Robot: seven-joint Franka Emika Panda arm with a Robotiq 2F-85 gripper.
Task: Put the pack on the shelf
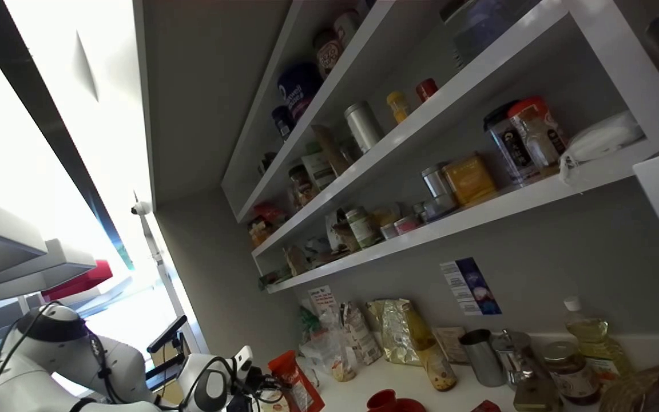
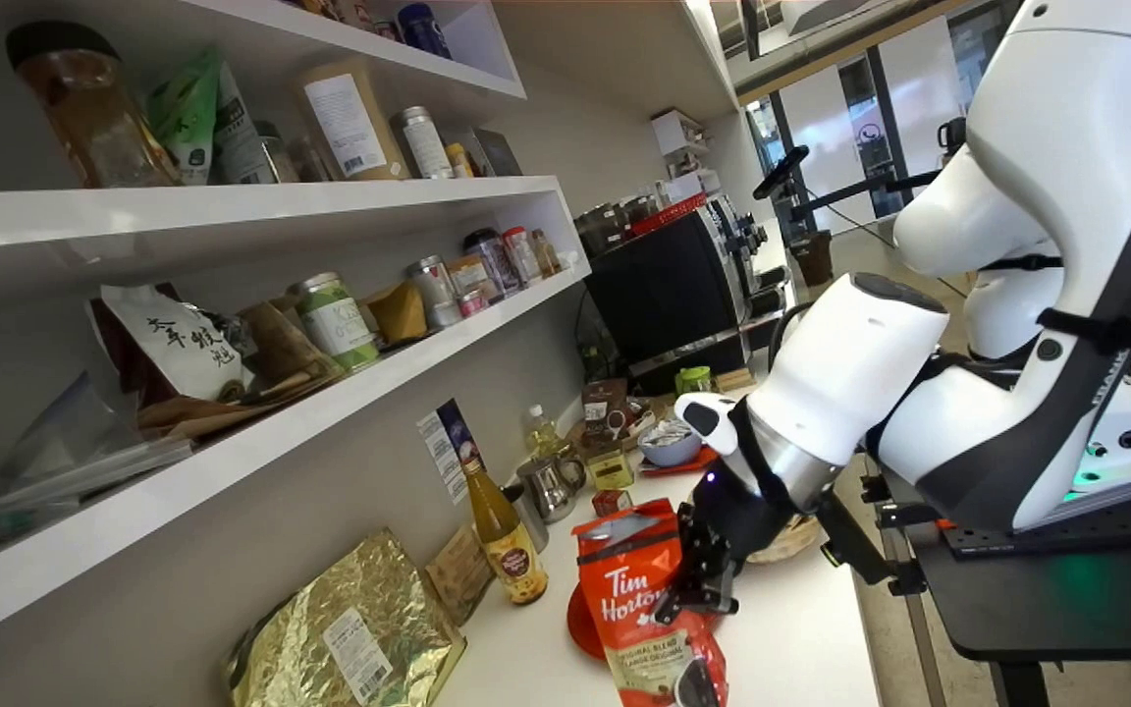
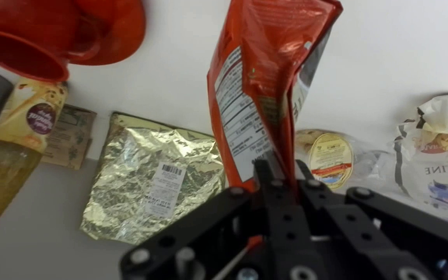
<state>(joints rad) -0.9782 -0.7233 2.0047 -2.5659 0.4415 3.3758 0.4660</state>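
Observation:
The pack [image 2: 639, 599] is a red pouch with pale print, held over the white counter below the shelf. It also shows in an exterior view [image 1: 301, 386] and in the wrist view [image 3: 255, 89]. My gripper [image 3: 282, 171] is shut on one side edge of the pack, a finger on each face; it also shows in an exterior view [image 2: 688, 599]. The pack's lower end is cut off in both exterior views, so I cannot tell whether it touches the counter. The shelf [image 1: 421, 233], the lowest white board, is above the gripper and also shows in an exterior view [image 2: 330, 403].
Jars, tins and bags stand along the shelf, with another white board [image 2: 261, 201] above it. Below stand a gold foil bag [image 3: 150, 182], a yellow bottle [image 2: 507, 535], a red cup [image 1: 382, 399] with saucer, metal jugs [image 1: 483, 357] and pale bags [image 1: 358, 335] against the wall.

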